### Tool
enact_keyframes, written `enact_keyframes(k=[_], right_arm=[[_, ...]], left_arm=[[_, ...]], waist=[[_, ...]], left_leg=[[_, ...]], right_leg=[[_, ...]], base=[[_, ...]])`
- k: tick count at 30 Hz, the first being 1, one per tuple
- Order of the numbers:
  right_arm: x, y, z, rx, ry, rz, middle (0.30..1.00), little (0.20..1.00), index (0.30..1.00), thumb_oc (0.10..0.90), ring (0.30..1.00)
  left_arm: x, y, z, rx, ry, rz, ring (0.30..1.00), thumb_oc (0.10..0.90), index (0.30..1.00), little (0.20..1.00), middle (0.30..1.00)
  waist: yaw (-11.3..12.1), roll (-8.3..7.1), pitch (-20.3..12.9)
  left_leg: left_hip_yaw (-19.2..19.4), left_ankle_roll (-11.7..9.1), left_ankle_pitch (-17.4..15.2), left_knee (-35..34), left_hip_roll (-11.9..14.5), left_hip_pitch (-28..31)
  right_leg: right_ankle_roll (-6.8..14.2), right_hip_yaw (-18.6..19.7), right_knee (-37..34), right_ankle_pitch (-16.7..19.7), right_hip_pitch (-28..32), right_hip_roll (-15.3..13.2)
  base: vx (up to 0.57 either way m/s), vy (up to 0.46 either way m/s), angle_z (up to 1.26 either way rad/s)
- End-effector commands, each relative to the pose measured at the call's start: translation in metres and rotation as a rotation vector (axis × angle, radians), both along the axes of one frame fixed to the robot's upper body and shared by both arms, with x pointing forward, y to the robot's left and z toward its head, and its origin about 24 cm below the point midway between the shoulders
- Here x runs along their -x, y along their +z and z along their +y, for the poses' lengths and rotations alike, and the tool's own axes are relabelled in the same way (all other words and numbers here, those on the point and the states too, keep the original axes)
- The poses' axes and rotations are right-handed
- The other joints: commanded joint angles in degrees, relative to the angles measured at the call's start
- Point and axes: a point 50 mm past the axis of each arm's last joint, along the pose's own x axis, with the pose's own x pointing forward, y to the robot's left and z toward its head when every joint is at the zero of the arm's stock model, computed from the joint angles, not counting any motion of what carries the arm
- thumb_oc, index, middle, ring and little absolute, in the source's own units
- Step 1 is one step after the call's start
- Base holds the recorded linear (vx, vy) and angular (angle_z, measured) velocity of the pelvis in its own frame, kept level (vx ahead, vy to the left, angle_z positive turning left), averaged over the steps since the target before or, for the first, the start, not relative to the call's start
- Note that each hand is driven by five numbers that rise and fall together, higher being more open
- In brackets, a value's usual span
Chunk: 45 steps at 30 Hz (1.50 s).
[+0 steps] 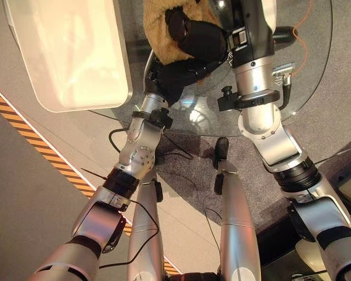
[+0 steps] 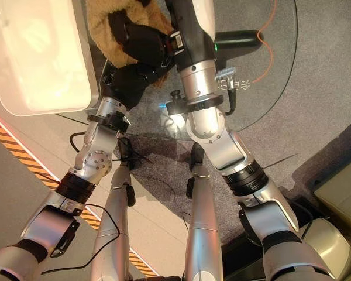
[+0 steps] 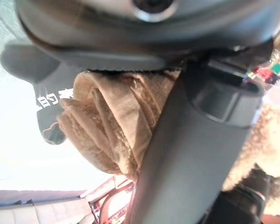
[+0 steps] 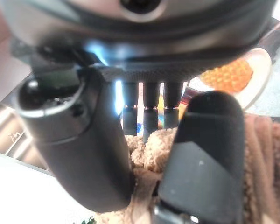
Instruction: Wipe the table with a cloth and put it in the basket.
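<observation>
Cloth [image 1: 164, 23] was held bunched above the glass counter [image 1: 304, 88], just beside the white basket [image 1: 70, 52] | left robot hand [image 1: 175, 73] was curled round cloth folds at its near edge | right robot hand [image 1: 202, 41] was clamped on top | basket was judged to lie toward the left arm's side.

Silver-grey jointed arms with black collars end in each dark robot hand [image 1: 178, 73].
</observation>
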Motion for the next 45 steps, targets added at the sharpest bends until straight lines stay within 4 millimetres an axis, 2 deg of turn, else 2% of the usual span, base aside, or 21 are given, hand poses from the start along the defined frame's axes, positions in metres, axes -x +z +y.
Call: enact_keyframes(k=[1, 14, 45], right_arm=[[0.048, 0.053, 0.011, -0.106, 0.159, -0.367, 0.900, 0.900, 0.900, 0.800, 0.900], [0.040, 0.044, 0.008, -0.114, 0.154, -0.356, 0.900, 0.900, 0.900, 0.800, 0.900], [0.033, 0.045, 0.006, -0.106, 0.139, -0.351, 0.900, 0.900, 0.900, 0.800, 0.900]], left_arm=[[0.025, 0.057, -0.013, 0.110, -0.113, -0.331, 0.300, 0.100, 0.300, 0.200, 0.300], [0.025, 0.056, -0.012, 0.144, -0.125, -0.340, 0.300, 0.100, 0.300, 0.200, 0.300], [0.021, 0.058, -0.010, 0.154, -0.137, -0.347, 0.300, 0.100, 0.300, 0.200, 0.300]], waist=[[1.3, -0.95, -1.1], [1.3, -0.99, -1.1], [1.3, -0.94, -1.1]], left_leg=[[2.9, 5.1, -6.4, 1.3, -6.3, 3.8], [2.7, 5.2, -6.6, 1.2, -6.4, 3.9], [2.8, 5.1, -6.8, 1.6, -6.6, 3.9]], right_leg=[[-2.4, -1.8, -10.2, 4.2, 5.3, 7.6], [-2.3, -2.1, -10.3, 4.1, 5.4, 7.5], [-2.3, -2.2, -10.2, 4.2, 5.4, 7.4]], base=[[0.00, 0.000, 0.00], [0.00, 0.000, 0.00], [0.00, 0.000, 0.00]])
